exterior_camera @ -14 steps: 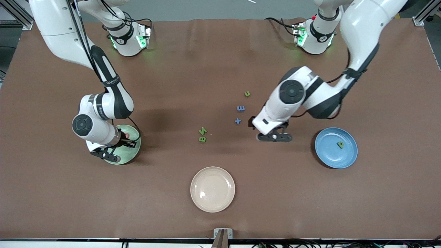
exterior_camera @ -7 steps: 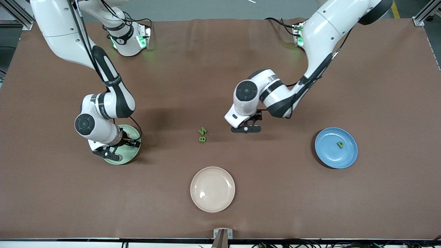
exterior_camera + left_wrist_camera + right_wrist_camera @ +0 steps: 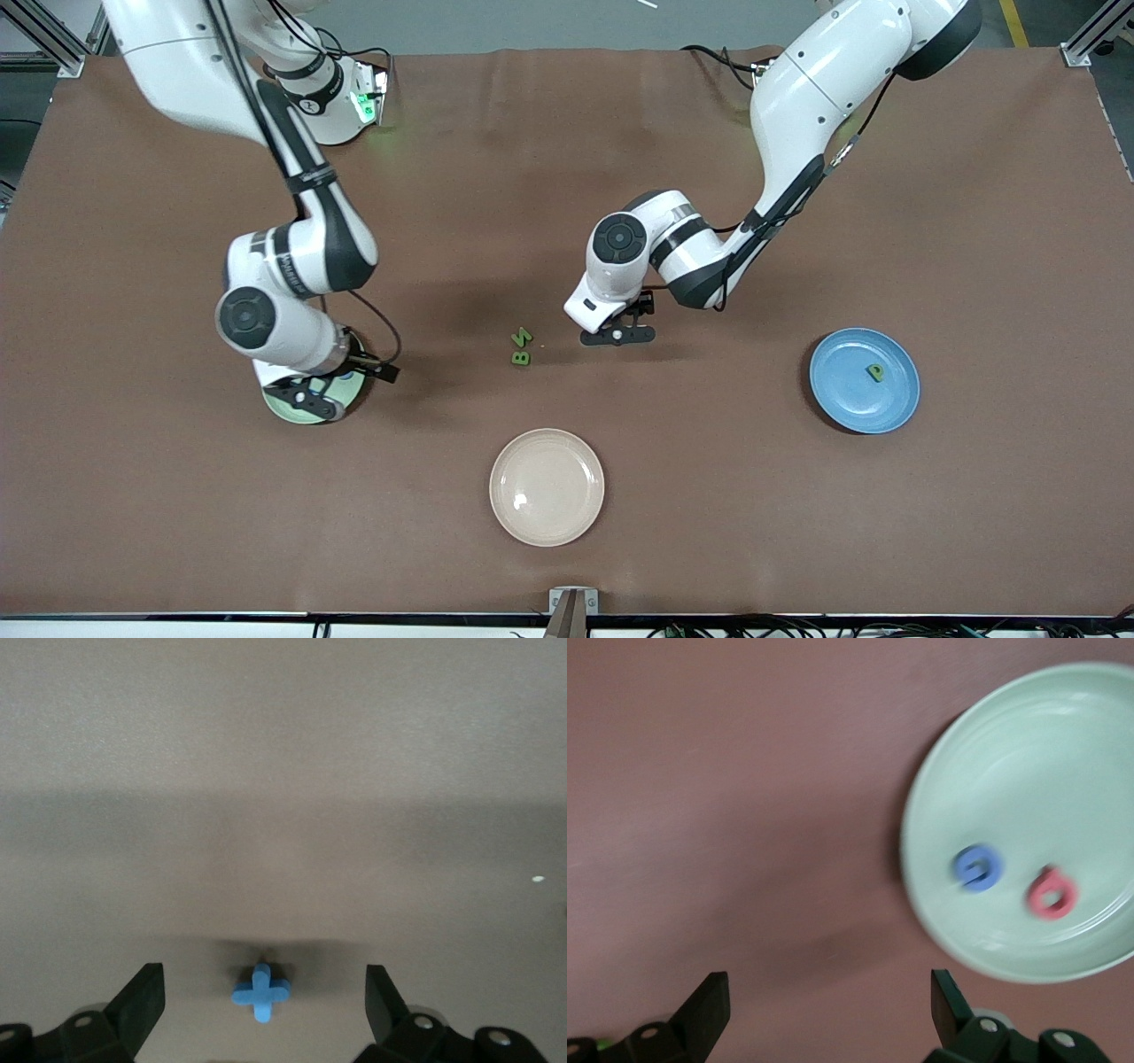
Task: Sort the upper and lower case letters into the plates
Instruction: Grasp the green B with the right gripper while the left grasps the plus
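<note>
With its jaws wide and empty, the left gripper [image 3: 261, 1014] may skid the tiny blue x [image 3: 260, 990] if it closes off-centre.

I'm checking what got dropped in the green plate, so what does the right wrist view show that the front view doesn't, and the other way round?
Only the right wrist view shows inside the green plate: a blue letter and a red letter lie in it.

Only the front view shows the blue plate with a green letter, the beige plate, two green letters on the table, and the left gripper.

Both show the green plate and the open right gripper.
</note>
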{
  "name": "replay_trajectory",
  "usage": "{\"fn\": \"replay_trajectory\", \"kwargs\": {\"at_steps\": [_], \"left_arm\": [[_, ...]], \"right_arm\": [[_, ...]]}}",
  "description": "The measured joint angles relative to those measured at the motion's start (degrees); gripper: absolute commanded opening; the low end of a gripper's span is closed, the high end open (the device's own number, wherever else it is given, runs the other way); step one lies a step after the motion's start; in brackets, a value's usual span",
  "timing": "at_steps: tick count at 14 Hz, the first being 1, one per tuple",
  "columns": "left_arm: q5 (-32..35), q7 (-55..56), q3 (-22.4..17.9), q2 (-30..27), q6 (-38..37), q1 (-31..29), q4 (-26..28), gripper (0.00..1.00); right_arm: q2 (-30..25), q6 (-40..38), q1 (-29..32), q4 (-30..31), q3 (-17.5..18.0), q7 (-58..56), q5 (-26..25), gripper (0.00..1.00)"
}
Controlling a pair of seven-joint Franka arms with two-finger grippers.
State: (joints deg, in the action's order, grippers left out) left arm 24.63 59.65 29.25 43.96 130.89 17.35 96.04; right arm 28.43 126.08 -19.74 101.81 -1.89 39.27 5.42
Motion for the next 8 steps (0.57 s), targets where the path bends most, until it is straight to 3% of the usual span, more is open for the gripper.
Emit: {"fn": "replay_trajectory", "kwargs": {"at_steps": [8], "left_arm": [[3.9,4.2,-1.9,1.7,0.0,2.8,0.6,0.95]], "right_arm": [[10.9,10.6,-12.1,-5.4,0.1,24.4,0.0,1.0]]}}
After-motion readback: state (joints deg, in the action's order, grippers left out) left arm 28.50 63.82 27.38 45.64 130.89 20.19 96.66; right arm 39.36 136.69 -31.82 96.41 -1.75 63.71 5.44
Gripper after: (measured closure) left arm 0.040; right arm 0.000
